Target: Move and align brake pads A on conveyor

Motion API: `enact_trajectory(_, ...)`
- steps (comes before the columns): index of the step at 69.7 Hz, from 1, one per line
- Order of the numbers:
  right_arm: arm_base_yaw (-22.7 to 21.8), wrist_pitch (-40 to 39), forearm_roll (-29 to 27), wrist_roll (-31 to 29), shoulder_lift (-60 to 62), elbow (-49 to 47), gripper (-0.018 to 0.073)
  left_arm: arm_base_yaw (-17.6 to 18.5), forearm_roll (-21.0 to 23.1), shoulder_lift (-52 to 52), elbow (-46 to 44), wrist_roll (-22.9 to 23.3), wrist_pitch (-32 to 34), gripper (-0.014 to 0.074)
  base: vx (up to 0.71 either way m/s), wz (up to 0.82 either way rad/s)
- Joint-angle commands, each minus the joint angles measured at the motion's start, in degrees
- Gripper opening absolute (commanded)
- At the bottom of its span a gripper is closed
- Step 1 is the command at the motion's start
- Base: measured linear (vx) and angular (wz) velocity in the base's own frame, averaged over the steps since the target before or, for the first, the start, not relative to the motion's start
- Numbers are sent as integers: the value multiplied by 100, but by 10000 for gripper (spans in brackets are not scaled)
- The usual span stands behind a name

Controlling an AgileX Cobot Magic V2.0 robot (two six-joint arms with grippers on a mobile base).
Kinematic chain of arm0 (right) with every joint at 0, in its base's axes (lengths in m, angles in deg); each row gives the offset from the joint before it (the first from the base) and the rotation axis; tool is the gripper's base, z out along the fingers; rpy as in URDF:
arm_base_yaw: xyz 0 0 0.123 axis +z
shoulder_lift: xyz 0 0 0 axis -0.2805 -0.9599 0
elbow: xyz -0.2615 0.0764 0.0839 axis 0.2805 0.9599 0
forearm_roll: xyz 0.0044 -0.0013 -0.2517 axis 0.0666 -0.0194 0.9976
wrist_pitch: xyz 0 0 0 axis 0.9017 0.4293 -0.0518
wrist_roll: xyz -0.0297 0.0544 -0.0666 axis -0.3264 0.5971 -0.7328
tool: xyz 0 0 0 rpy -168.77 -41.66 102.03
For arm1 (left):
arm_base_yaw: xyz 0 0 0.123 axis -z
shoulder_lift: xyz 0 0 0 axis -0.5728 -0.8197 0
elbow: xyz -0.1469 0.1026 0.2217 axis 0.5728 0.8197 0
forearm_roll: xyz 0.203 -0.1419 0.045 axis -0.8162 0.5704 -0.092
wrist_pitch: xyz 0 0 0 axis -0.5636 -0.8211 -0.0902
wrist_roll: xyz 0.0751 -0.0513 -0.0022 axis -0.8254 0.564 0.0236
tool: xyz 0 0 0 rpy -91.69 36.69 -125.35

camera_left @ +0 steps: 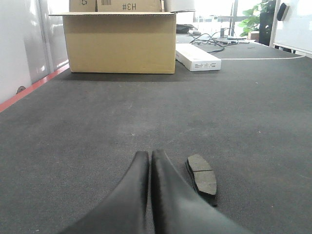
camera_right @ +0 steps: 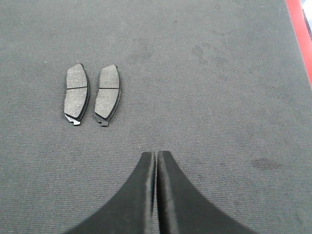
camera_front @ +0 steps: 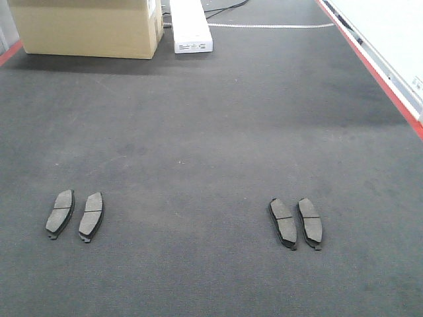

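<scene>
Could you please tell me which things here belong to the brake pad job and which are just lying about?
Job:
left pair of brake pads
right pair of brake pads
conveyor

Lying about:
cardboard box
white carton
cables

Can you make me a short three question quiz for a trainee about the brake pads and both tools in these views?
1. Multiple choice: how many brake pads lie on the conveyor in the front view? A two, B three, C four.
2. True or false: the left tool grips a brake pad.
3. Fill in: the white box lies beside the ____ box.

Key:
1. C: a left pair and a right pair.
2. False: its fingers are together with nothing between them, and one pad lies just beside it on the belt. The right tool is likewise shut and empty.
3. Cardboard.
</scene>
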Motion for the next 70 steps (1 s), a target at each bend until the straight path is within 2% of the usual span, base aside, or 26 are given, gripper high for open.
enact_trajectory(1,-39,-332,110,-46,2,-143,-7,9,51,86,96,6,389,-6,0,0)
enact_trajectory(12,-39,-445,189,-55,72,-143,-7,9,51,86,96,6,389,-6,0,0)
enact_trajectory(19,-62,-904,228,-60,166,-80,-7,9,51,86,96,6,389,-6,0,0)
enact_trajectory(26,-351,-1578,195,-48,346,223,-7,9,51,86,96,6,389,-6,0,0)
enact_trajectory(39,-1005,-2624,200,-48,972,1213,-7,9,51,86,96,6,382,-6,0,0)
enact_trajectory(46,-1184,-2999,200,-48,1478,1799,-7,9,51,86,96,6,382,-6,0,0)
enact_trajectory(70,-1173,-4025,217,-54,3271,3754,-7,9,51,86,96,6,375,-6,0,0)
